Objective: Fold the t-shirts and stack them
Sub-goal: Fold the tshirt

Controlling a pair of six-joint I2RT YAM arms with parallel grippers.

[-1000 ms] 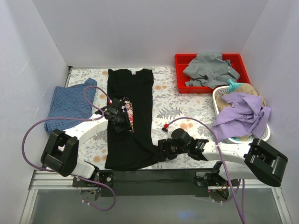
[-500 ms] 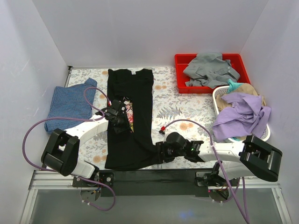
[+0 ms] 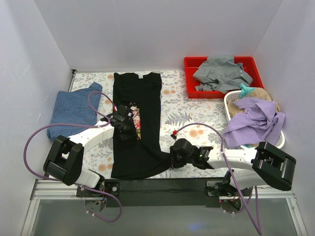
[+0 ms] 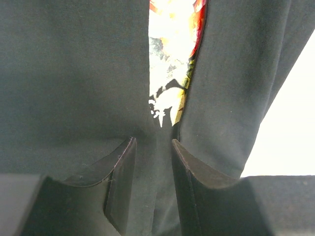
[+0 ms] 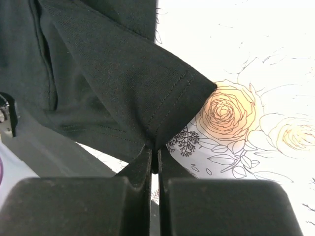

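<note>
right gripper (image 3: 173,158) has clamped onto black shirt (image 3: 138,93) hem, lower centre; left gripper (image 3: 124,129) is part open over its middle. blue shirt (image 3: 74,108) far left. floral table (image 3: 182,110), white walls. red tray (image 3: 189,61): grey clothes (image 3: 221,73); basket (image 3: 227,101): purple clothes (image 3: 253,120).

Black t-shirt (image 5: 123,73): matt knit cloth, stitched hem; floral tablecloth (image 5: 256,49) smooth, perhaps printed fabric; red tray (image 3: 187,78) glossy plastic.

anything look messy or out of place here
The black cloth t-shirt, folded into a long strip, has its near right corner sticking out sideways, pinched in the right end effector. A purple garment droops over the rim of the white plastic basket.
</note>
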